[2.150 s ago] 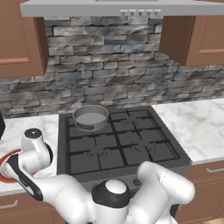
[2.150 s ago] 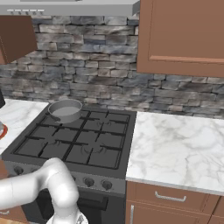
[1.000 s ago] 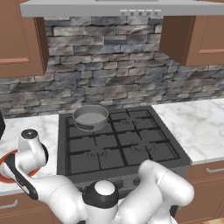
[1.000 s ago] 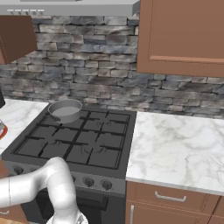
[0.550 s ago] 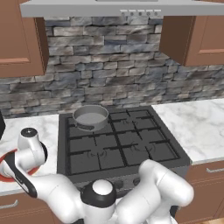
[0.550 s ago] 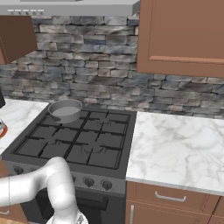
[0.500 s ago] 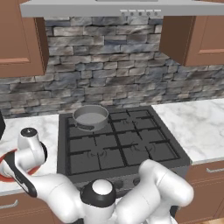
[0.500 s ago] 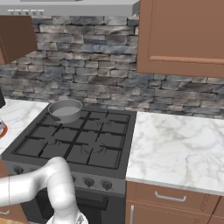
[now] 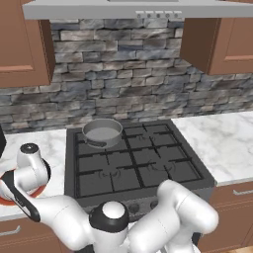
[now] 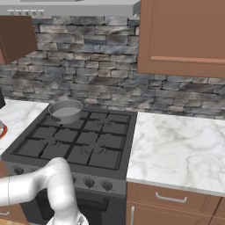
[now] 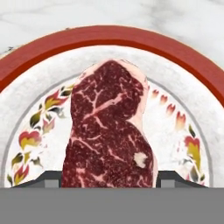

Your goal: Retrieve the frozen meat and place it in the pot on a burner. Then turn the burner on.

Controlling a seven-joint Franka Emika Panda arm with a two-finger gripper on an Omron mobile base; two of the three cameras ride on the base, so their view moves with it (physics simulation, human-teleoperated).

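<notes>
The frozen meat (image 11: 109, 131), a dark-red marbled slab, lies on a round white plate (image 11: 175, 57) with an orange-red rim. My gripper (image 11: 109, 180) is right over it and open. One dark fingertip (image 11: 48, 178) stands at each side of the slab's near end. In the left base view the arm bends down over that plate (image 9: 9, 200) on the counter left of the stove. The grey pot (image 9: 102, 132) sits on the back left burner, and it looks bare inside (image 10: 66, 110).
The black stove (image 9: 143, 168) has a row of knobs (image 10: 90, 182) along its front. Marble counter (image 10: 176, 145) runs to the right of it. Wooden cabinets and a range hood hang above the stone backsplash.
In the left base view the hand has drifted a little left and down over the plate. The pot and the stove are unchanged.
</notes>
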